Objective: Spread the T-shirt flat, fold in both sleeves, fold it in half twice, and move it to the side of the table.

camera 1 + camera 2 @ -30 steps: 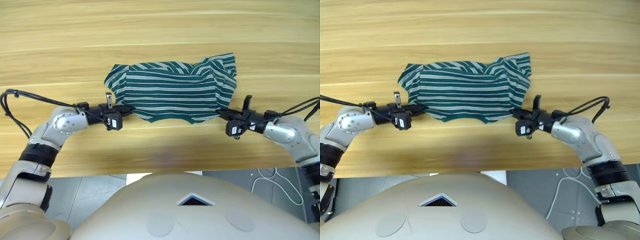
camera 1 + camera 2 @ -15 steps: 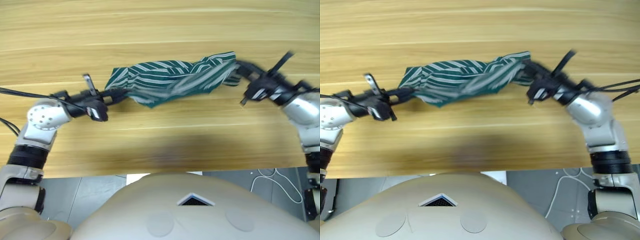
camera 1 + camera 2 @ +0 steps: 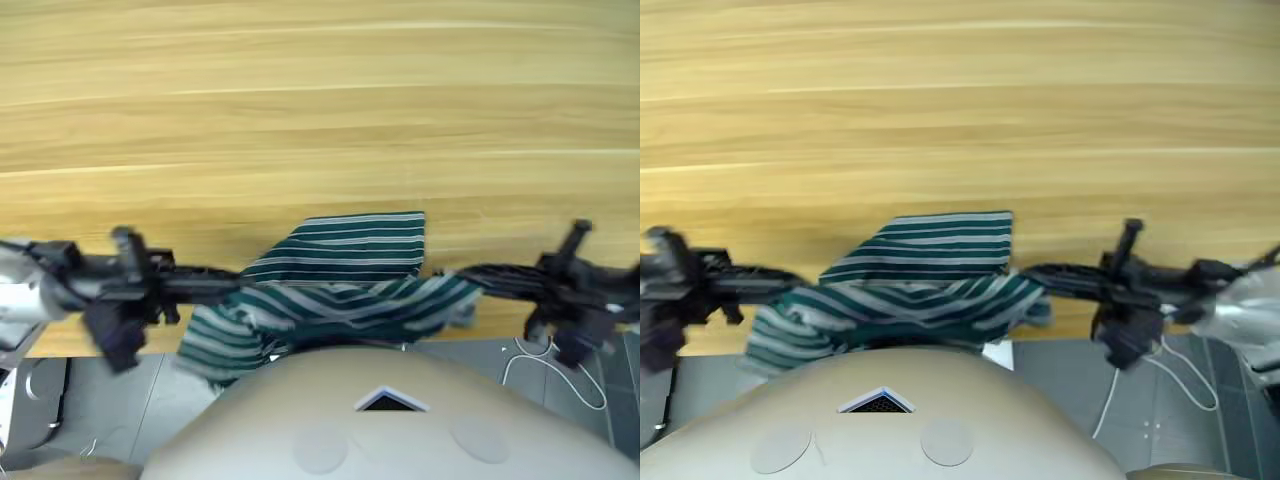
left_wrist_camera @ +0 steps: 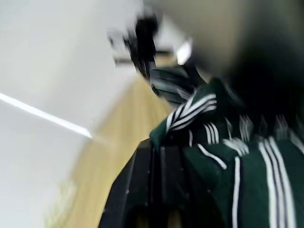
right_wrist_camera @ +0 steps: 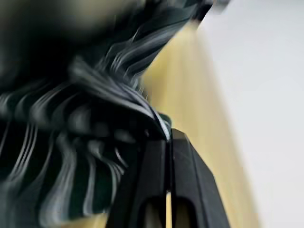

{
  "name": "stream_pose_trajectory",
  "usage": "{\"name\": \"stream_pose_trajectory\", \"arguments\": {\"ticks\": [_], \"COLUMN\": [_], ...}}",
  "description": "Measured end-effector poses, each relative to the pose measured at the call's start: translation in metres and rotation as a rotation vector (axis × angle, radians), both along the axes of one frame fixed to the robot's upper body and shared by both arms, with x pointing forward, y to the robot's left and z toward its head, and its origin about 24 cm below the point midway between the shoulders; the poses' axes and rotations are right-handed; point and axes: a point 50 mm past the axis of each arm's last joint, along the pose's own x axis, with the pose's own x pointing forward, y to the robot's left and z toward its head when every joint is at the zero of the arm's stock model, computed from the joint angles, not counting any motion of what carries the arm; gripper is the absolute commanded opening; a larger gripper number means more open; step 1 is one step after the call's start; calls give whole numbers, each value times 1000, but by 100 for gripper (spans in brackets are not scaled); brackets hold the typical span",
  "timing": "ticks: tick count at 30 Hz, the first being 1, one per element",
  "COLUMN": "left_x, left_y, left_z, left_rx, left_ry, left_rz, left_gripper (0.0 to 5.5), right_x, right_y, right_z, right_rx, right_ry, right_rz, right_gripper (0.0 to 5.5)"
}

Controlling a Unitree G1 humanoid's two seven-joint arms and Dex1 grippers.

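Hanging between two tools, the one T-shirt (image 3: pixel 350 250) (dark green with thin white stripes) sits at the near edge of the worktop (image 3: pixel 300 100), roughly midway between left and right. Its far part lies flat on the wood as a neat rectangular panel with a straight far edge. Its near part is gathered into a rumpled band stretched from left to right. At the left, a fold droops over the near edge, below the board. The stripes run left to right on the flat panel and slant across the gathered band.

The left tool (image 3: pixel 232 284) is clenched on the band's left end; in the left wrist view its fingers (image 4: pixel 142 180) press together, with striped cloth bunched at their tips. The right tool (image 3: pixel 452 276) grasps the band's right end the same way, its fingers (image 5: pixel 152 180) closed and fabric pinched between them. Both arms are raised along the near edge, one on each side, pointing toward each other.

The single worktop is pale wood, its grain running left to right. One white cable (image 3: pixel 530 355) lies on the grey floor (image 3: pixel 470 355) at the near right.
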Motion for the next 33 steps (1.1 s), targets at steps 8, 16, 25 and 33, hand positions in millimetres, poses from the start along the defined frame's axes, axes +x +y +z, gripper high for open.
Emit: {"name": "stream_pose_trajectory", "arguments": {"ticks": [8, 16, 25, 33], "left_x": [151, 205, 158, 77], "left_y": [2, -41, 13, -27], "left_z": [39, 236, 23, -106], "left_rx": [197, -460, -409, -265], "left_ry": [-247, -894, -538, 77], "left_rz": [384, 626, 640, 464], "left_gripper": [0, 0, 0, 0], "right_x": [161, 210, 157, 83], "right_y": [2, 6, -50, -5], "right_z": [56, 222, 57, -19], "right_rx": [-209, 434, 187, 183], "right_ry": [-358, -1004, -706, -316], "right_rz": [-334, -758, -884, -569], "right_gripper": [1, 1, 1, 1]}}
